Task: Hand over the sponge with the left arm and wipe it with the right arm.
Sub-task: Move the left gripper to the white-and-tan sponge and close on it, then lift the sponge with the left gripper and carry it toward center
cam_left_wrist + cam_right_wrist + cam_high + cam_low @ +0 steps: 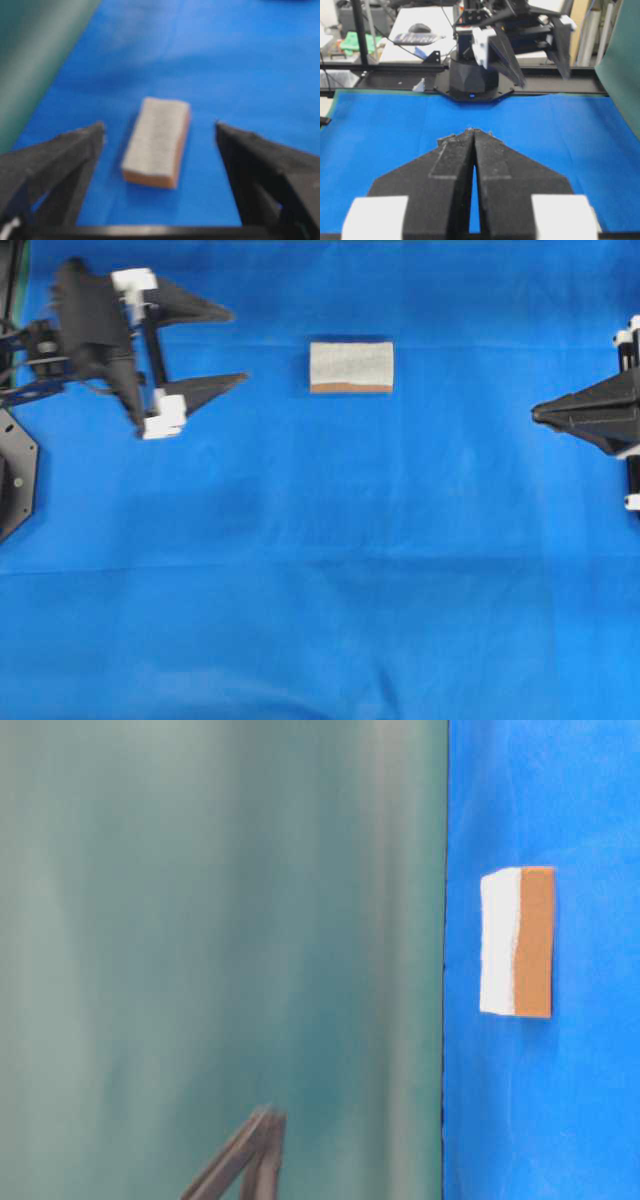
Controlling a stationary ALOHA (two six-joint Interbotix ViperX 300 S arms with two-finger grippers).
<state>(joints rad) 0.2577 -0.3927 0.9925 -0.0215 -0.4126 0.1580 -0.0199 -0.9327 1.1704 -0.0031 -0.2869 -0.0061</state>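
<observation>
The sponge [351,366], off-white on top with a thin orange-brown layer, lies flat on the blue cloth [320,570] in the upper middle. My left gripper [238,345] is open to the left of it, fingers pointing at it and a short gap away. In the left wrist view the sponge [157,141] lies ahead of and between the spread fingers of the left gripper [159,127], touching neither. My right gripper [535,412] is shut at the right edge, pointing left, with nothing in it. In the right wrist view the right gripper [474,132] has its fingers pressed together, and a small part of the sponge shows at the lower right. The table-level view also shows the sponge [517,942].
The black base of the left arm [15,480] sits at the left edge. A green backdrop [220,920] borders the cloth. Beyond the cloth's far side, the right wrist view shows the left arm [515,35], a black rail and cluttered desks.
</observation>
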